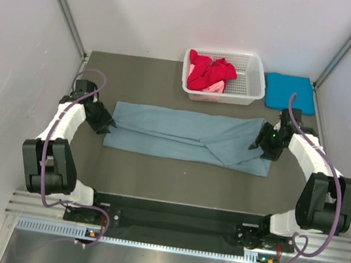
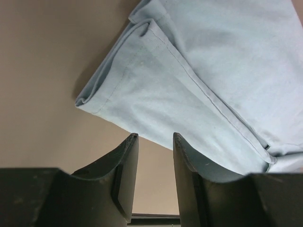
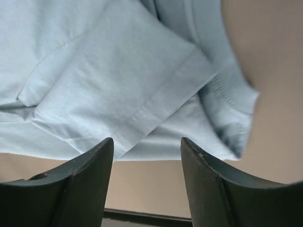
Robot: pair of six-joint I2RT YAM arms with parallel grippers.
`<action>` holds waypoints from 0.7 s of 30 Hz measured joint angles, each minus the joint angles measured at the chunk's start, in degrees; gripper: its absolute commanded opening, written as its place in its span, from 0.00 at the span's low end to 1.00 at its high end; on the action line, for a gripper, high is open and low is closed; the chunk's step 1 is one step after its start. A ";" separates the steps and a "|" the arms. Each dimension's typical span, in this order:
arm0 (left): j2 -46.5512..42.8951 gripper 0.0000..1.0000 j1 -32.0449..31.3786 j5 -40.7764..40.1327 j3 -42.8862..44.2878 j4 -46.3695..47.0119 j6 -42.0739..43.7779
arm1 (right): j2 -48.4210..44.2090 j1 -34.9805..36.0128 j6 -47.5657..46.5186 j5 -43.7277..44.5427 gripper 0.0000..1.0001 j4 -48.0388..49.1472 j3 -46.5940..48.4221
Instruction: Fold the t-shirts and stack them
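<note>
The grey-blue t-shirt lies folded into a long band across the worktop. The left gripper at its left end and the right gripper at its right end both stand parted, holding nothing. In the white lattice basket lie red and pink t-shirts, a turquoise t-shirt just beside it

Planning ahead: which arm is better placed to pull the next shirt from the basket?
Probably right: the right gripper hangs open nearer the basket, which stands right of centre; the left gripper is farther off.
</note>
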 measured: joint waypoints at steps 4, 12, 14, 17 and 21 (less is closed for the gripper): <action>-1.51 0.40 0.02 0.79 -1.29 0.00 0.00 | 0.79 0.00 4.68 -2.60 0.59 2.19 -2.91; -3.21 0.40 0.07 1.81 -2.38 -0.50 0.00 | 4.26 0.00 9.57 -4.17 0.54 7.52 -4.98; -3.26 0.40 0.07 1.79 -2.38 -0.50 0.00 | 5.14 0.00 9.99 -4.04 0.52 7.78 -4.98; -3.26 0.40 0.07 1.81 -2.38 -0.48 0.00 | 5.66 0.00 10.34 -3.52 0.51 7.80 -4.98; -3.21 0.39 0.07 2.03 -2.38 -0.44 -0.07 | 6.54 0.00 10.34 -3.56 0.49 8.35 -4.98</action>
